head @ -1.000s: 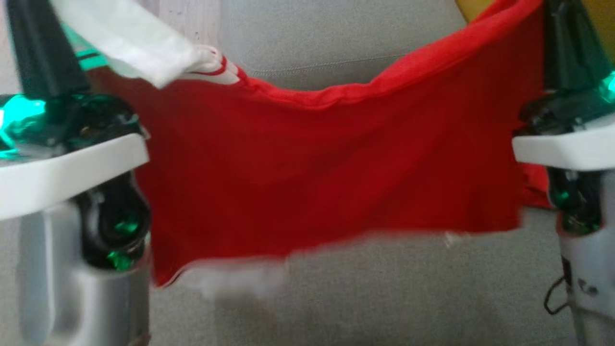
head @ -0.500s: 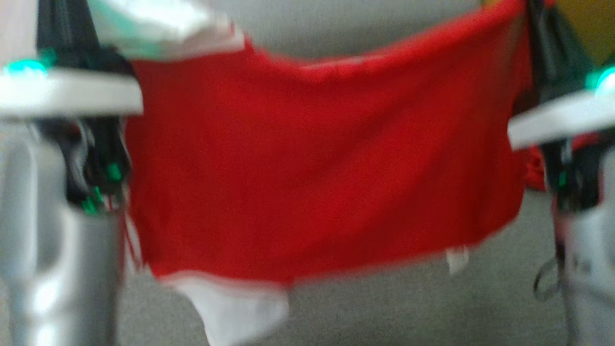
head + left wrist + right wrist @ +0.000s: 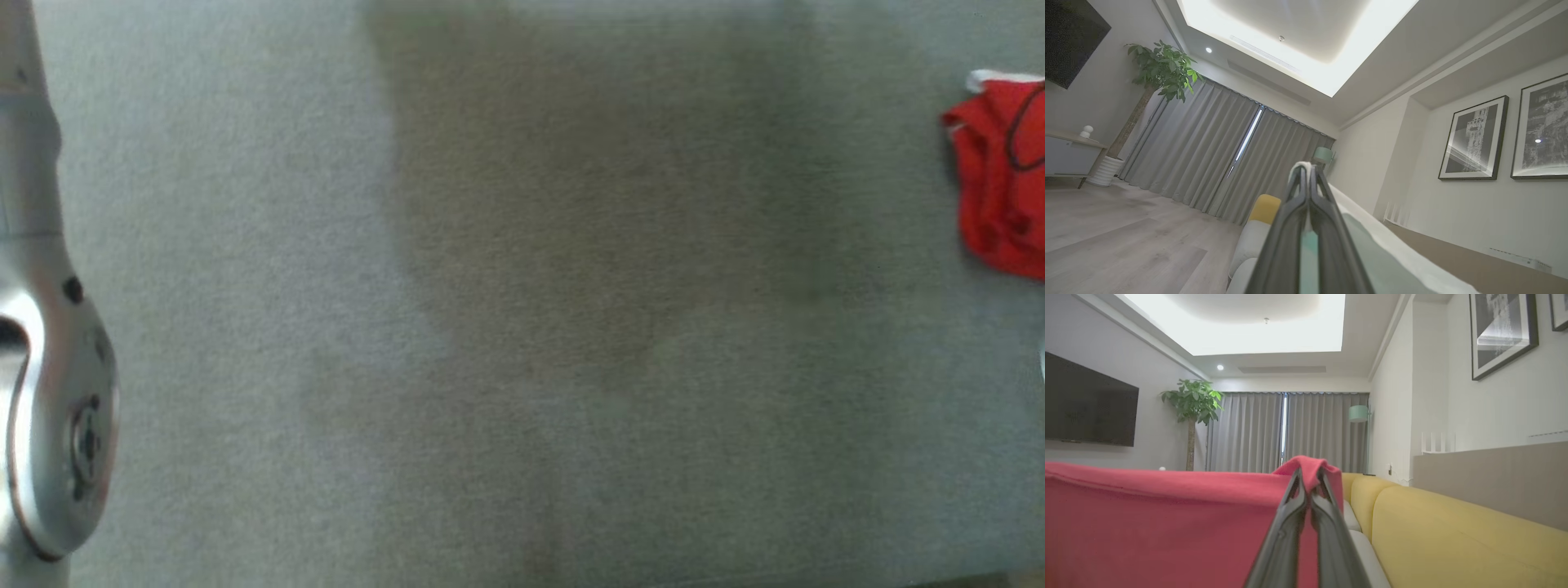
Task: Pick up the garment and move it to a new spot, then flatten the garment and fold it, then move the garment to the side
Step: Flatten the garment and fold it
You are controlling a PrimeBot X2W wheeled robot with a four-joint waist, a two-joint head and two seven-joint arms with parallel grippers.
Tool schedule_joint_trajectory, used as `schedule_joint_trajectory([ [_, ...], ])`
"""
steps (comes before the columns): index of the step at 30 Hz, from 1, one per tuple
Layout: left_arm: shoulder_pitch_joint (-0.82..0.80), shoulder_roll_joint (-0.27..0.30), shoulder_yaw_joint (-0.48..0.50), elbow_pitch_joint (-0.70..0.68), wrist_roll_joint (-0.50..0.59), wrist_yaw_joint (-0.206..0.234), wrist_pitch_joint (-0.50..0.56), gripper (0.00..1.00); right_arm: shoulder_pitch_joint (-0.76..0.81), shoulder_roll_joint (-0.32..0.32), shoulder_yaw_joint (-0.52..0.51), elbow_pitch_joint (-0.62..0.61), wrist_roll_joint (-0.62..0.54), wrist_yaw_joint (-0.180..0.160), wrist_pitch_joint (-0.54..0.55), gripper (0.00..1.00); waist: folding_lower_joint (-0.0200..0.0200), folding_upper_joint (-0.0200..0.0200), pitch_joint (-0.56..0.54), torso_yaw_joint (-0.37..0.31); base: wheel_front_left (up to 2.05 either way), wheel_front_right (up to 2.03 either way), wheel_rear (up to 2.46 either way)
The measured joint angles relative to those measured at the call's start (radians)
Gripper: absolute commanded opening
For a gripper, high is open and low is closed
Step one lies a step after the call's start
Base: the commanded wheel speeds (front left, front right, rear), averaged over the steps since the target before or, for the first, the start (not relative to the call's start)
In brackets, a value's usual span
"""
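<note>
The garment is red with white parts. In the right wrist view it hangs as a broad red sheet to the left, one corner pinched in my shut right gripper. My left gripper is shut on a white edge of the cloth, and pale white and teal fabric trails down to its right. Both grippers are raised, pointing out into the room. In the head view a separate red cloth shows at the right edge, over the grey cushion.
A silver forearm runs along the left edge of the head view. A yellow sofa lies right of the right gripper. Wooden floor, curtains, a potted plant and a wall television stand beyond.
The whole head view has shifted, so the camera has moved. The spread red garment and both wrists that filled it have given way to grey cushion, with red only at the right edge.
</note>
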Motion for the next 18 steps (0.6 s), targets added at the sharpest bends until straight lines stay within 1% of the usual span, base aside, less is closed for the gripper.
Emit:
schedule_joint_trajectory([
  [2, -0.006, -0.005, -0.011, 0.060, 0.002, -0.023, -0.032, 0.00, -0.011, 0.003, 0.012, 0.066, -0.004, 0.000, -0.022, 0.00, -0.0002, 0.0000, 0.014, 0.015, 0.00, 0.00, 0.00],
  [5, 0.006, -0.014, -0.016, 0.139, 0.006, -0.043, -0.060, 0.00, -0.001, 0.005, 0.041, 0.144, -0.004, 0.000, -0.035, 0.00, -0.0003, 0.0000, 0.031, 0.032, 0.00, 0.00, 0.00],
  [8, 0.052, -0.034, -0.027, 0.200, 0.006, -0.060, -0.080, 0.00, 0.044, 0.005, 0.071, 0.207, 0.005, 0.000, -0.038, 0.00, -0.0003, 0.0000, 0.042, 0.048, 0.00, 0.00, 0.00],
  [13, 0.227, -0.055, -0.063, 0.259, 0.004, -0.078, -0.095, 0.00, 0.202, 0.004, 0.161, 0.323, 0.053, 0.000, -0.040, 0.00, -0.0003, 0.0000, 0.031, 0.068, 0.00, 0.00, 0.00],
  [16, 0.346, -0.053, -0.080, 0.257, 0.004, -0.078, -0.096, 0.00, 0.286, 0.000, 0.214, 0.374, 0.104, 0.000, -0.021, 0.00, -0.0005, 0.0000, 0.006, 0.075, 0.00, 0.00, 0.00],
  [18, 0.427, -0.050, -0.092, 0.224, 0.002, -0.078, -0.096, 0.00, 0.328, -0.007, 0.256, 0.386, 0.137, 0.000, -0.001, 0.00, -0.0006, 0.0000, -0.017, 0.078, 0.00, 0.00, 0.00],
])
